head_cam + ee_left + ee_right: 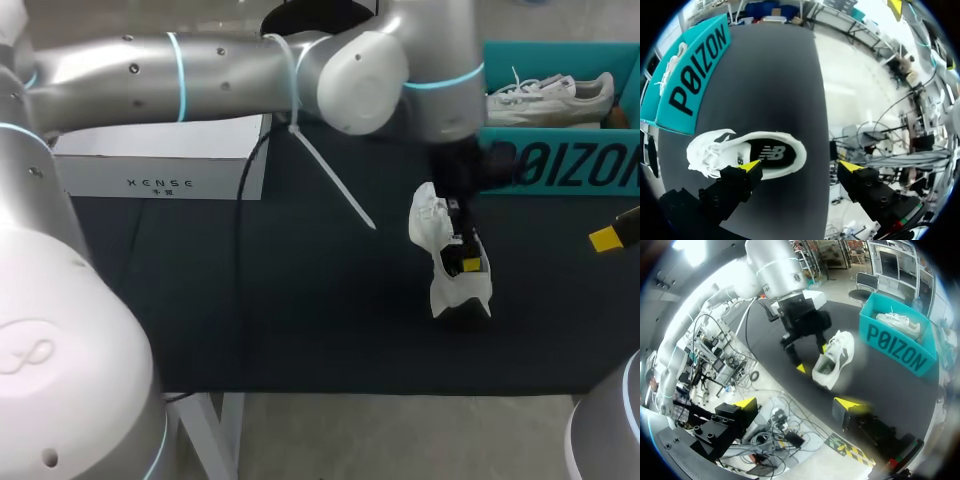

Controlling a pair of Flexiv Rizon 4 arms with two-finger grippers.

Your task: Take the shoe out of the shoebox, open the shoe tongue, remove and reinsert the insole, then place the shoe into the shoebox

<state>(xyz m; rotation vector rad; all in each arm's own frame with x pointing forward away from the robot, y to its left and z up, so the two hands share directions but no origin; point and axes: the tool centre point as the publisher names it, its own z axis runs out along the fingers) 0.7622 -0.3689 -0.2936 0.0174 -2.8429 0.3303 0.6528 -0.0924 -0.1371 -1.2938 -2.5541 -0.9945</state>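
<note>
1. Far left: a white box (160, 160) sits at the back of the dark mat (280, 300), well apart from everything else.
2. The left arm (200, 65) comes in from the left side and reaches past the middle, so the left gripper (800, 166) hangs right over the shoe (428, 222).
3. Left gripper's released, w/ the fingers spread wide. One yellow tip is at the rim of the shoe opening, and the other is well off to the side over the dark mat. It isn't clamping anything.
4. The shoe is white, out of the box and on the mat, just in front of the shoebox (560, 165). In the left wrist view its opening faces the gripper and the dark insole (772, 152) shows inside (laces end is toward the box).
5. The shoebox is teal, open on top, at the back right. A second shoe (550, 97), also white, lies in it.
6. Far right: the right gripper (796, 402) is near the table's right edge, apart from the shoe. Its fingers are wide apart w/ nothing between them.
</note>
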